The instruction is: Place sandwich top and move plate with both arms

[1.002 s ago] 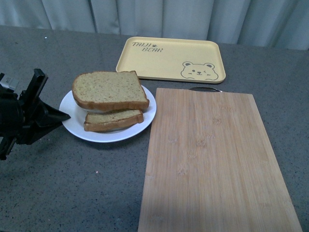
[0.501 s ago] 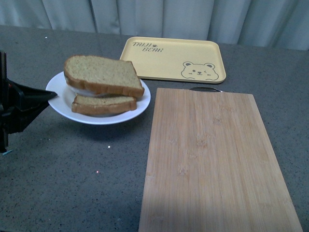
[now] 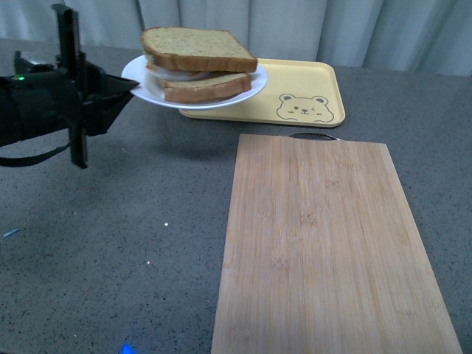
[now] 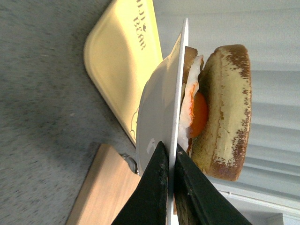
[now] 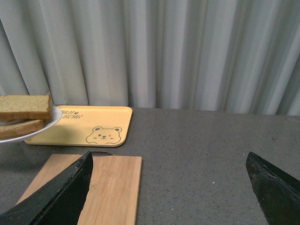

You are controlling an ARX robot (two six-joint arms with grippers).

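Grips the plate (image 3: 137, 72) by its rim in the left claw (image 4: 169, 150), clamped tight — plate raised clear of the worktop (image 3: 110, 243) over the yellow tray's (image 3: 295, 85) left end, sandwich top (image 3: 198, 49) resting on the fried egg (image 4: 199, 115) and lower slice (image 3: 206, 88) — right claw (image 5: 168, 155) spread wide apart.

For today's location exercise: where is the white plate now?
Front view, upper left: the plate is held aloft at its rim by the left gripper, overlapping the yellow tray's near-left corner.
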